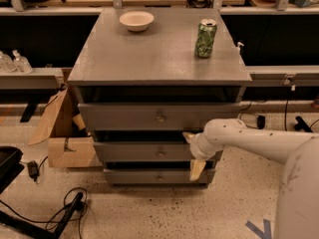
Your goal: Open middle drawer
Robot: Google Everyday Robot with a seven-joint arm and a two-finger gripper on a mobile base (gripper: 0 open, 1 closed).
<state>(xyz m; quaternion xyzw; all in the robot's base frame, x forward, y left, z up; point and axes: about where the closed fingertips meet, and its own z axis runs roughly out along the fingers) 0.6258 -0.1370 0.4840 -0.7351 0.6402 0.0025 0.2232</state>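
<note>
The grey cabinet (159, 59) has three drawers stacked in its front. The middle drawer (129, 152) has a wide flat grey front with a small round metal knob (160, 154) at its centre. My gripper (193, 153) reaches in from the right on a white arm, just right of that knob and in front of the drawer's right half. It is open, with one tan fingertip (187, 136) near the drawer's top edge and the other (197, 170) below its bottom edge. Nothing is held between them.
The top drawer (124, 116) and the bottom drawer (134, 176) each carry a similar knob. A white bowl (136, 20) and a green can (206, 38) stand on the cabinet top. A cardboard box (67, 138) sits at the cabinet's left, with cables (60, 213) on the floor.
</note>
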